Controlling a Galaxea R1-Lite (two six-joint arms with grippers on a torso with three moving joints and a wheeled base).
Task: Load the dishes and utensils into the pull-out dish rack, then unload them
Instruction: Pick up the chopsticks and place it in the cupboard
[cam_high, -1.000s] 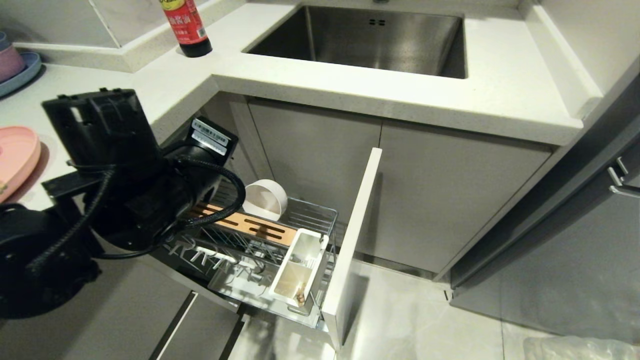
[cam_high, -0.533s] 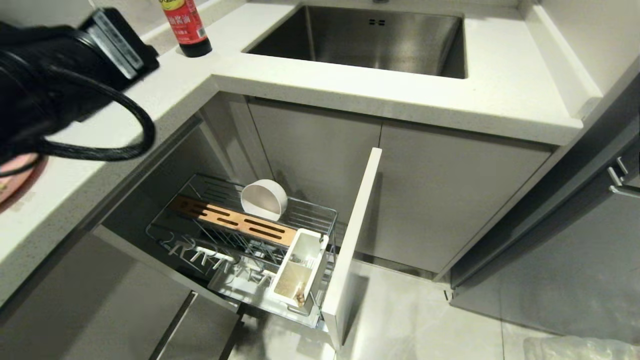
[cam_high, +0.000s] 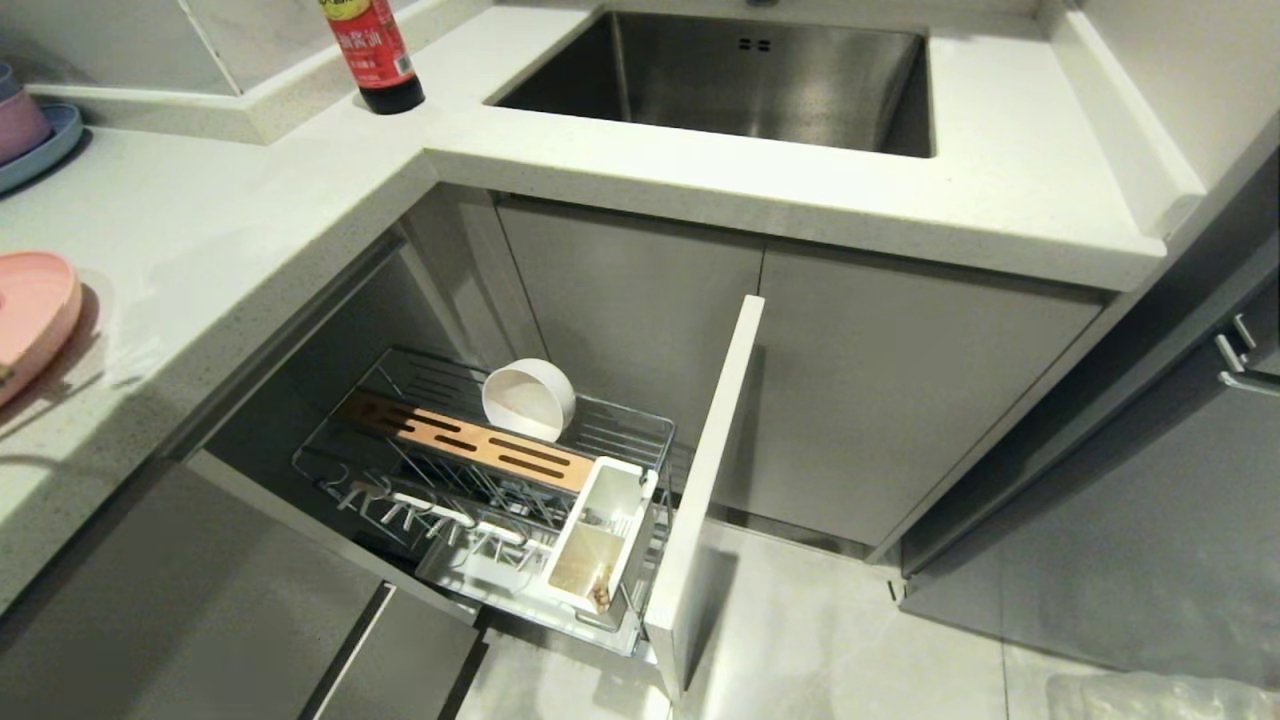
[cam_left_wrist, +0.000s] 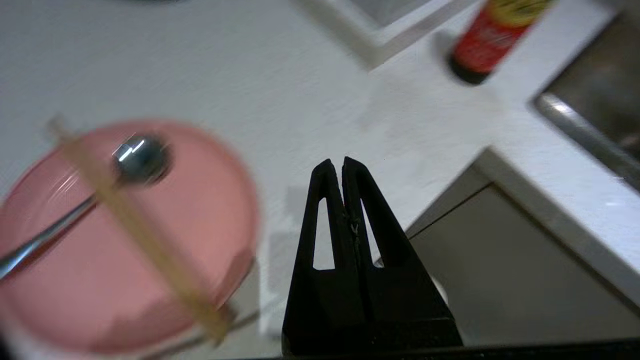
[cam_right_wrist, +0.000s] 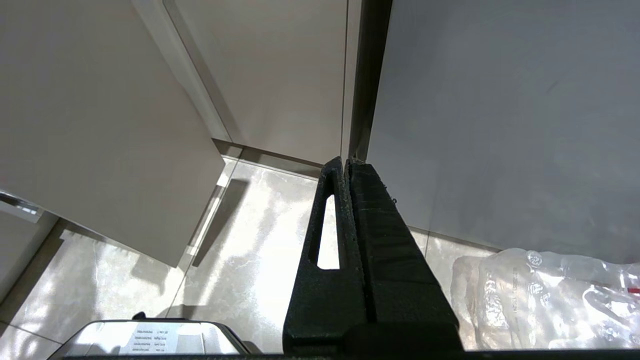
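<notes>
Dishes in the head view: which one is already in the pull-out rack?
The cream-white bowl, tipped on its side in the wire rack behind the wooden board. The pink plate and the stacked bowls sit on the counter.

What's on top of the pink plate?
A silver spoon and wooden chopsticks lie across the pink plate. The plate surface beneath them is hidden.

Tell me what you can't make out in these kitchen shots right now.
- Pink plate: head view, cut off by the left edge.
- Spoon and chopsticks on it: left wrist view, motion-blurred.
- Left gripper: outside the head view.
- Utensil caddy: head view, contents too small.
</notes>
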